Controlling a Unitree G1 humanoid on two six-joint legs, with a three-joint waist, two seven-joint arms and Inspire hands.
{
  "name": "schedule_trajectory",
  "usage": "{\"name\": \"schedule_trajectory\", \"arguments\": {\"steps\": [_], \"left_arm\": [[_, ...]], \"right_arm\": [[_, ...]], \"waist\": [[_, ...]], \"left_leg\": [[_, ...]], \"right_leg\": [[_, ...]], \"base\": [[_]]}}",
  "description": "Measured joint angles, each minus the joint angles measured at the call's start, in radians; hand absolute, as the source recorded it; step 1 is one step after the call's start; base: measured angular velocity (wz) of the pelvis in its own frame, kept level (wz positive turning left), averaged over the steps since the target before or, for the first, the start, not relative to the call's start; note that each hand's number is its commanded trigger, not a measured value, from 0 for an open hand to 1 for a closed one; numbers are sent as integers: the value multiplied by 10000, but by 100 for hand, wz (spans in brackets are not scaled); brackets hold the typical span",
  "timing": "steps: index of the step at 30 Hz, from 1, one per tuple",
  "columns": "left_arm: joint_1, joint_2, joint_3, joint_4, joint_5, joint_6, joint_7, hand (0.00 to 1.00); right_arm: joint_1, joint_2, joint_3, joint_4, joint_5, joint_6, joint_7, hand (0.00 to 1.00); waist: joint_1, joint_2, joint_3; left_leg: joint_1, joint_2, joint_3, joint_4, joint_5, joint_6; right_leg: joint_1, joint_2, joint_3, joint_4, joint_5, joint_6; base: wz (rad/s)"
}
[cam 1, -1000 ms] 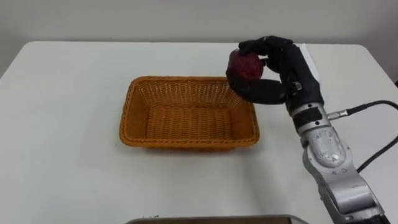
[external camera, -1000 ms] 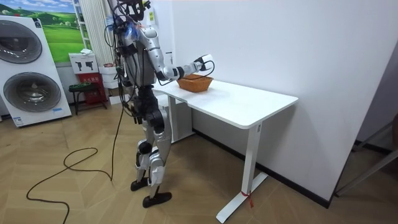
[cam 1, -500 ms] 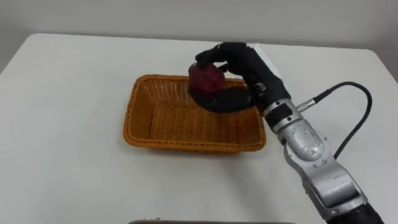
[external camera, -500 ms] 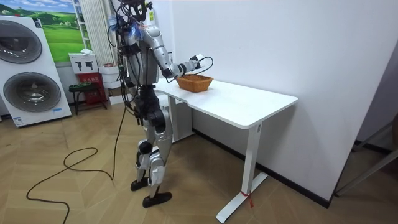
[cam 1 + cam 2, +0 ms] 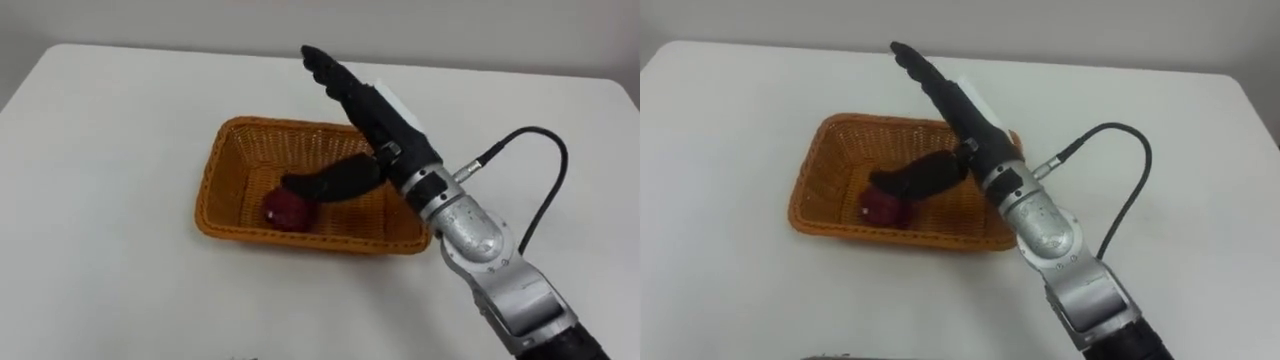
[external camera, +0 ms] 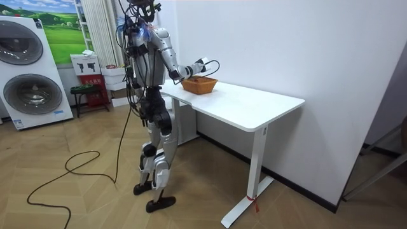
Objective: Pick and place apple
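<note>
the apple (image 5: 288, 210) is dark red, the woven basket (image 5: 235, 160) orange-brown, the table (image 5: 100, 150) white, the right hand (image 5: 375, 120) black.

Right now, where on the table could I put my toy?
The table is bare left of the basket, and along its near and far sides. The basket is crowded: the apple lies inside, with the open right hand above it.

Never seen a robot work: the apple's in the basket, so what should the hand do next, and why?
Probably lift the right hand straight up and away. The apple lies in the basket, the hand is open and holds nothing, with its thumb close by the apple.
</note>
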Motion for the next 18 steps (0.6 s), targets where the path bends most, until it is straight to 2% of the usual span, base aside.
{"name": "schedule_trajectory", "arguments": {"steps": [2,4,6,7,8,9,10,11,12,13,14,15,16,18], "left_arm": [[123,19,82,0,0,-67,0,0],[298,35,162,-1,-3,-119,19,0],[352,68,135,24,-13,-134,24,0],[322,30,65,-3,-8,-183,30,0],[226,19,1,-61,18,-210,28,0],[293,1,74,-25,2,-229,85,0],[410,7,189,114,-9,-293,225,0],[464,29,422,252,1,-305,265,0],[500,31,581,347,5,-313,295,0],[551,27,790,512,-1,-316,376,0],[680,20,920,522,1,-364,390,0],[759,11,1020,520,8,-404,391,0],[842,-43,1268,527,1,-486,392,0],[928,-112,1712,556,-16,-679,436,0]], "right_arm": [[8,-23,-260,-18,2,-11,-85,0],[10,-28,-689,-83,34,-23,-301,0],[64,-86,-1044,-76,362,-47,-736,0],[143,-233,-1484,-175,508,-49,-934,0],[244,-384,-2079,-314,541,-62,-1031,0],[360,-397,-2300,-341,539,-55,-1055,0],[465,-409,-2639,-476,499,-60,-1126,0],[624,-441,-2980,-717,472,-105,-1282,0],[759,-464,-3186,-904,397,-119,-1402,0],[1002,-575,-3524,-1243,245,-193,-1759,0],[1193,-742,-3766,-1333,189,-428,-2133,0],[1232,-812,-3950,-1332,172,-521,-2242,0],[1245,-849,-4450,-1332,95,-599,-2460,0],[1555,-855,-5560,-1326,148,-686,-3273,0]], "waist": [[-196,17,-15],[-331,-1,-49],[-445,-343,102],[-674,-537,-12],[-721,-480,-11],[-516,-481,-74],[-429,-428,-47],[-426,-397,-17],[-430,-396,-19],[-521,-361,-22],[-782,-274,-90],[-893,-256,-109],[-999,-167,-70],[-1323,-95,-76]], "left_leg": [[116,-5,-50,20,0,0],[116,-55,80,153,0,0],[-841,-449,496,1902,-135,-120],[-1775,-647,545,1373,-57,-169],[-2265,-496,865,927,1018,226],[-2147,-516,1012,890,1080,285],[-1917,-484,1049,785,1081,286],[-1731,-483,980,693,1080,287],[-1663,-484,914,650,1080,286],[-1454,-487,917,506,1077,281],[-1269,-470,942,357,1077,280],[-1180,-465,961,251,1076,279],[-1022,-445,992,99,1071,268],[-876,-423,1004,-38,1059,245]], "right_leg": [[122,2,92,8,0,0],[251,-43,309,-46,3,-5],[609,-535,1516,-351,51,-44],[543,-750,2013,-331,48,-3],[326,-806,2052,-46,-137,388],[286,-838,2026,-9,-146,573],[322,-862,1572,-87,-64,805],[202,-879,1251,-307,-34,856],[53,-863,1187,-406,57,844],[-189,-857,906,-371,286,612],[-73,-842,795,-321,347,600],[-38,-806,800,-313,348,599],[48,-732,805,-378,362,574],[97,-701,777,-323,370,561]], "base": [[7],[3],[35],[68],[44],[-8],[-46],[-36],[-28],[-4],[-3],[-8],[-14],[-6]]}}
